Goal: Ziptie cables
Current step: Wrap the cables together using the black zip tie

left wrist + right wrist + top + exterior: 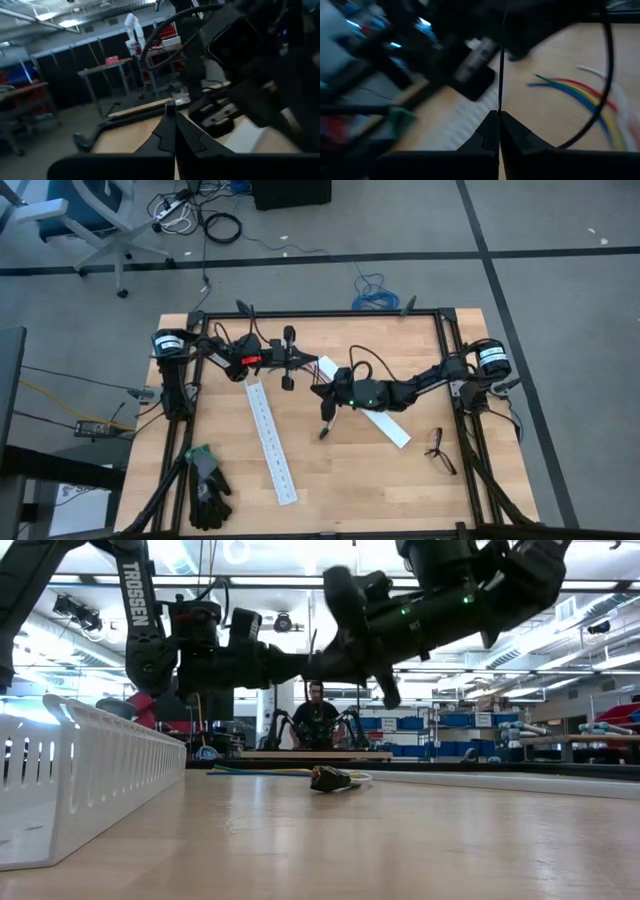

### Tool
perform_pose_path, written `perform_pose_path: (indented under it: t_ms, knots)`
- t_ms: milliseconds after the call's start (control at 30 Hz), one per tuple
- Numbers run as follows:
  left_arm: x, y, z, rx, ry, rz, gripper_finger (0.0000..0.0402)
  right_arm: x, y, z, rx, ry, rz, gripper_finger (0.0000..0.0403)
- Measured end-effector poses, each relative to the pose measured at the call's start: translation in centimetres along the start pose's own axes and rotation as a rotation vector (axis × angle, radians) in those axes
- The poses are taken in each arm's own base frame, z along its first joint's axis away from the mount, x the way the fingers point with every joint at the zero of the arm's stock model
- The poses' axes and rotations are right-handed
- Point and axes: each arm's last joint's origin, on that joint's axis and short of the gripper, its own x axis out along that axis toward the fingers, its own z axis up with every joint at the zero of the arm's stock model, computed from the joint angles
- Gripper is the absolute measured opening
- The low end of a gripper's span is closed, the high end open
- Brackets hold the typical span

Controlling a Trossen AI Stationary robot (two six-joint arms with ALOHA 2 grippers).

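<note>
The cables (325, 420) lie on the wooden table, a short bundle of coloured wires (572, 92) with dark plugs (330, 778); no gripper touches them. Above them, over the table's middle, my two grippers meet tip to tip. My right gripper (499, 114) is shut on the ziptie (500, 55), a thin black strip running out at an angle from its fingertips. My left gripper (170, 106) is shut, pointing at the right arm's hand; I see nothing between its fingers. In the high view the left gripper (303, 364) comes from the left and the right gripper (320, 390) from the right. My right gripper pinches the ziptie at one end (499, 107) between its two shut fingertips. The strip runs on at an angle to the fingers and clear of the table, toward the left arm. Its far end is lost against that dark, blurred arm.
One long white slotted strip and one plain white strip lie on the table; one stands close at the left of the low view (90, 790). Dark gloves (206, 486) lie near left, spectacles (440, 450) near right. A blue coiled cable (374, 296) lies on the floor beyond. A person (317, 715) sits far behind.
</note>
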Motion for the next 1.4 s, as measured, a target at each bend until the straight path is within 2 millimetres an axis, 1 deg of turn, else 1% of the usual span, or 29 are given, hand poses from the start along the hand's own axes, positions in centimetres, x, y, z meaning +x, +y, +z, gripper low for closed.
perform_pose_path:
  t_ms: [100, 233, 533, 733, 967, 1133, 1233, 1400]
  knots:
    - [-0.3, 0.5, -0.1, 0.039, 0.005, 0.019, 0.0000, 0.2, -0.9, 0.3, 0.037, 0.034, 0.043, 0.0000]
    - [-0.5, 1.0, -0.2, 0.076, 0.010, 0.035, 0.0000, 0.5, -1.4, 0.5, 0.041, 0.072, 0.071, 0.0000]
    - [-0.5, 1.0, -0.2, 0.130, 0.004, 0.006, 0.0000, 1.0, -2.8, 1.3, 0.114, 0.121, 0.101, 0.0000]
    - [-0.5, 1.0, -0.1, 0.173, -0.001, 0.006, 0.0000, 1.2, -3.3, 1.6, 0.146, 0.145, 0.126, 0.0000]
    - [-0.5, 1.0, -0.1, 0.206, -0.003, 0.005, 0.0000, 1.3, -3.8, 1.8, 0.161, 0.154, 0.118, 0.0000]
    - [-0.5, 1.0, -0.1, 0.208, -0.007, -0.008, 0.0000, 1.3, -3.9, 1.8, 0.164, 0.159, 0.120, 0.0000]
    - [-0.5, 1.0, -0.1, 0.207, -0.012, -0.024, 0.0000, 1.0, -4.4, 1.4, 0.184, 0.157, 0.092, 0.0000]
    - [-0.6, 1.1, -0.1, 0.206, -0.011, -0.024, 0.0000, 0.3, -4.7, 1.3, 0.197, 0.101, 0.134, 0.0000]
